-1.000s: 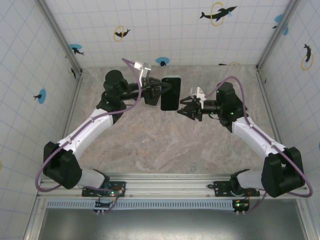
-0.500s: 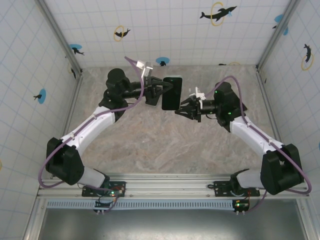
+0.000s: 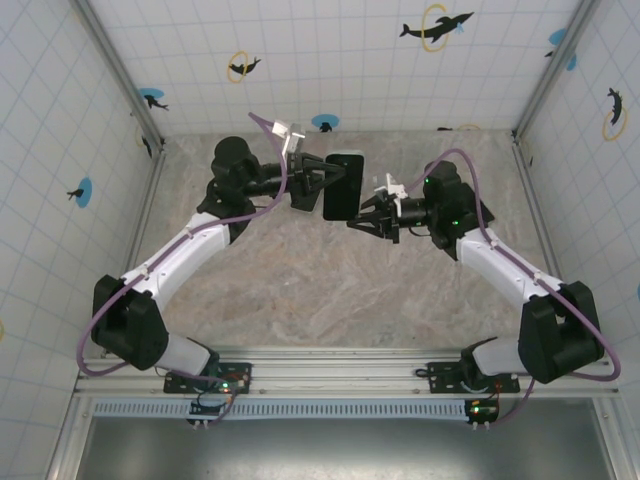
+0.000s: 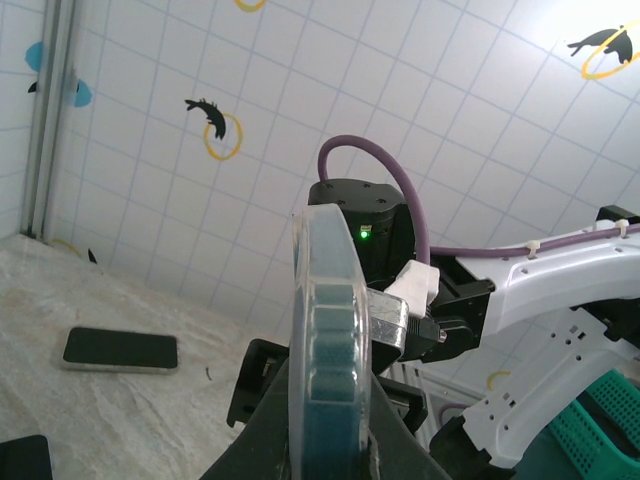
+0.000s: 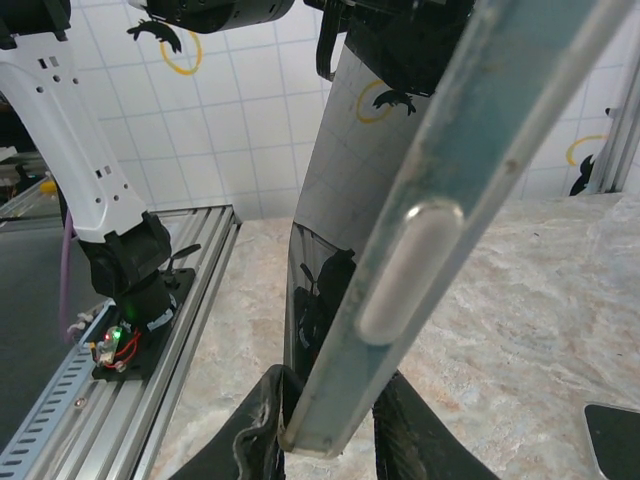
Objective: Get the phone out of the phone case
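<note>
A dark phone point(image 3: 343, 187) in a clear phone case point(image 4: 326, 300) hangs upright in the air over the back of the table. My left gripper point(image 3: 322, 186) is shut on the case's left long edge, and its fingers point(image 4: 272, 415) flank the case in the left wrist view. My right gripper point(image 3: 358, 221) has come in from the right at the phone's lower corner. In the right wrist view its fingers point(image 5: 262, 400) close in on the glossy screen point(image 5: 330, 200) on one side and the case's back on the other, with the side button point(image 5: 408, 268) just above them.
A second phone point(image 4: 120, 349) lies flat on the marbled table point(image 3: 330, 290), and a dark flat thing point(image 5: 612, 425) lies further off. A green basket point(image 4: 592, 430) sits beyond the right arm. Tiled walls close in the back and both sides.
My right gripper moved left to the phone's lower corner and its fingers narrowed onto it. The left gripper kept hold and barely shifted.
</note>
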